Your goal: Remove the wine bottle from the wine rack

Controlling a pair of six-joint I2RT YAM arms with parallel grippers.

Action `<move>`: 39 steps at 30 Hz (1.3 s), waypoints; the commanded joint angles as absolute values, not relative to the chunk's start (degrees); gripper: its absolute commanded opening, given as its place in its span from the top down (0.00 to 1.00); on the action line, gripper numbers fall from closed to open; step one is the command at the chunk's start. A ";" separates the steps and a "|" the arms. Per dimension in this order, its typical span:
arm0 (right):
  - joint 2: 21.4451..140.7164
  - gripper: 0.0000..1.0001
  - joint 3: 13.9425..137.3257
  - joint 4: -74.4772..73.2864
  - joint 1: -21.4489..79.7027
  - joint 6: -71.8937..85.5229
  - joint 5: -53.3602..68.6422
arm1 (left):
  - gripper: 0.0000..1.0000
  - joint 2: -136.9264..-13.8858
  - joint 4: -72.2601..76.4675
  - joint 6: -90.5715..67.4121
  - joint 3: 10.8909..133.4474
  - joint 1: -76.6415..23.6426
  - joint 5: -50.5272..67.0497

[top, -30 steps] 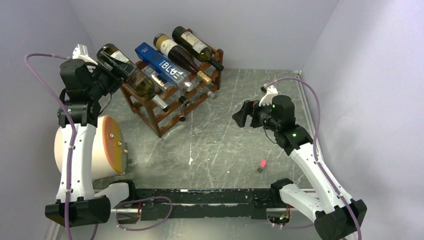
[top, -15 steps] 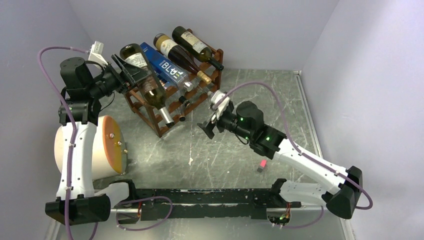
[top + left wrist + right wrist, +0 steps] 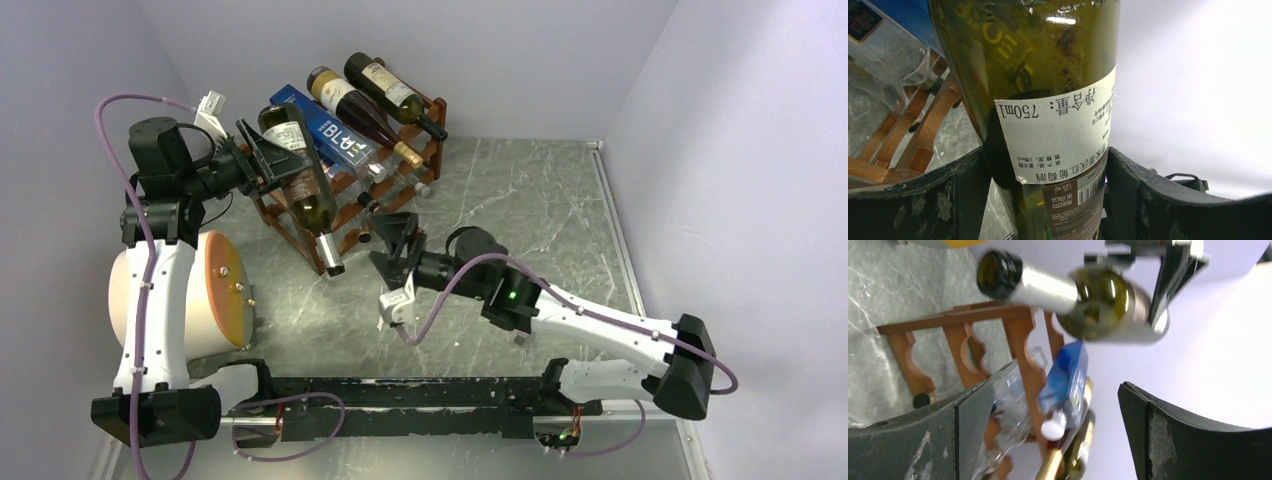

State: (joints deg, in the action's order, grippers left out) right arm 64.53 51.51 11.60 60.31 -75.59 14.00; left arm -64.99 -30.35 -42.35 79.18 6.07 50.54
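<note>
My left gripper is shut on a green wine bottle with a white label. It holds the bottle in the air, just in front of the left end of the reddish-brown wine rack, with the silver-capped neck slanting down. In the left wrist view the bottle fills the gap between my fingers, and the rack is at the left. My right gripper is open and empty, raised in front of the rack. The right wrist view looks past the open gripper at the rack and the held bottle.
A blue boxed bottle and two dark bottles lie on the rack's top tier, with clear bottles lower down. A round white and orange object sits by the left arm. Walls close in the back and both sides.
My left gripper has swung the bottle right and tipped its neck downward, off the rack. My right arm has swept left across the table to just in front of the rack.
</note>
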 commanded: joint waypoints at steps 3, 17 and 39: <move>70.93 0.00 55.69 16.66 66.68 -95.78 12.28 | 0.93 -65.05 -31.17 -40.30 80.02 6.59 54.05; 80.23 0.14 63.32 14.26 71.32 -106.12 10.79 | 0.93 -65.04 -33.49 -38.23 78.66 6.57 54.93; 85.76 0.50 65.85 15.61 72.61 -104.79 13.63 | 0.93 -64.79 -38.43 -35.39 79.06 6.50 54.85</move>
